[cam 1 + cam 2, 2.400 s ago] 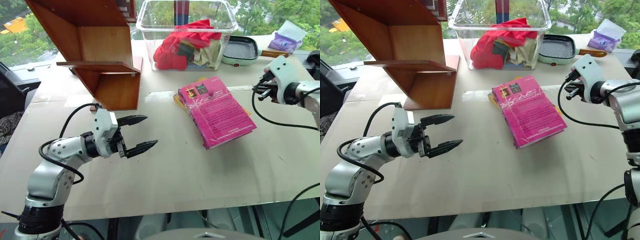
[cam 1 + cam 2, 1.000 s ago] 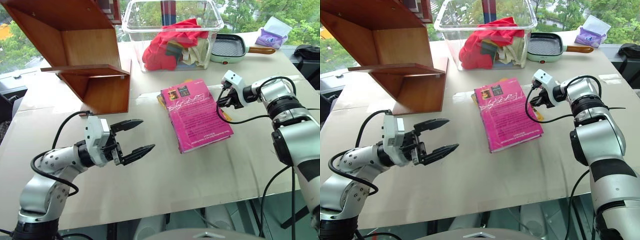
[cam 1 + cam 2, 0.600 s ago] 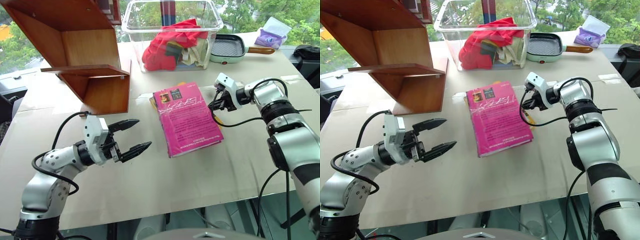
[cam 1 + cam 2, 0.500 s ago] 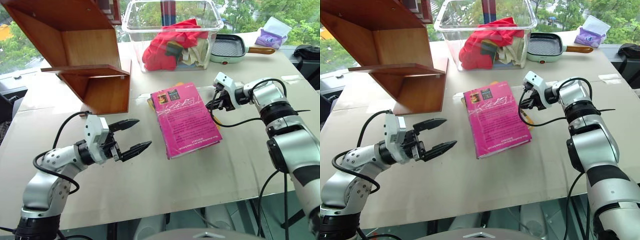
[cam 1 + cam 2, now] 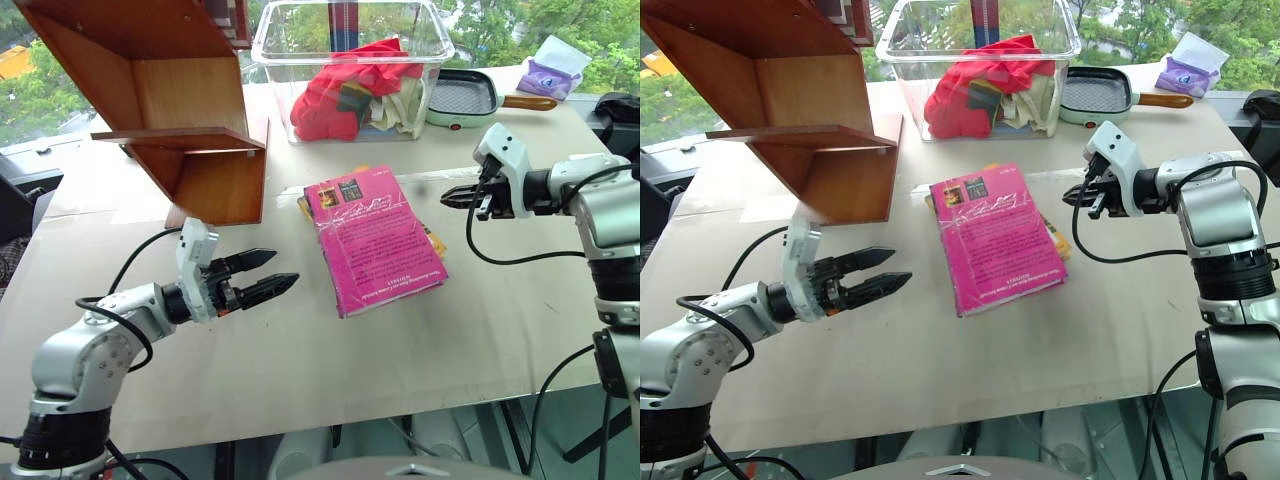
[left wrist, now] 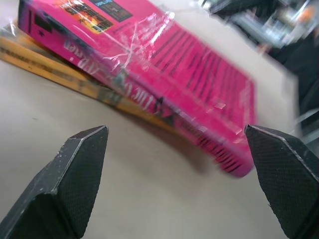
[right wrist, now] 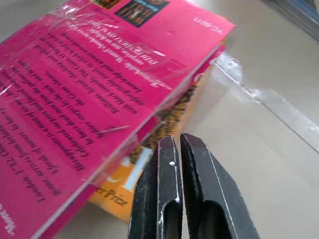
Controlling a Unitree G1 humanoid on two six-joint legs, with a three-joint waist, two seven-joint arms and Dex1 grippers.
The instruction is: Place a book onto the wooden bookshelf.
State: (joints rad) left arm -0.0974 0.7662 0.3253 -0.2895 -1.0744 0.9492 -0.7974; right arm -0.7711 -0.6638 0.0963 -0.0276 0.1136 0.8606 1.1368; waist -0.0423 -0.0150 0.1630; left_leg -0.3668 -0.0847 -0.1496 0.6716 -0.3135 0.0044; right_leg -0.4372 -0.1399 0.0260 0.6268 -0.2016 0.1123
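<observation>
Nearest the camera, the left gripper (image 5: 262, 273) hovers low over the pale tabletop (image 5: 330, 370), its black fingers spread and pointing at the long edge of the pink paperback (image 5: 373, 240), which lies flat mid-table with nothing gripping it. The pink book rests askew on top of a yellow-orange paperback (image 7: 144, 167), whose corners poke out beneath it. To the book's other side, the right gripper (image 5: 1082, 193) hangs just beside its edge with its two fingers pressed together, holding nothing. Judging by this, the step in hand is the approach to the pick-up: the book is not yet grasped, and the next move likely calls for the right fingers to open and move in at the yellow book under the pink one. Farther back stand the reddish-brown wooden bookshelf (image 5: 190, 110), its flat middle board bare, then a clear plastic bin (image 5: 350, 50) of red and cream cloth, and a small pan (image 5: 470, 95). The left wrist view shows the spread fingers (image 6: 79, 164) framing the book's spine and the shiny wrap on its cover; the right wrist view reveals the yellow cover's lettering under the pink one.
</observation>
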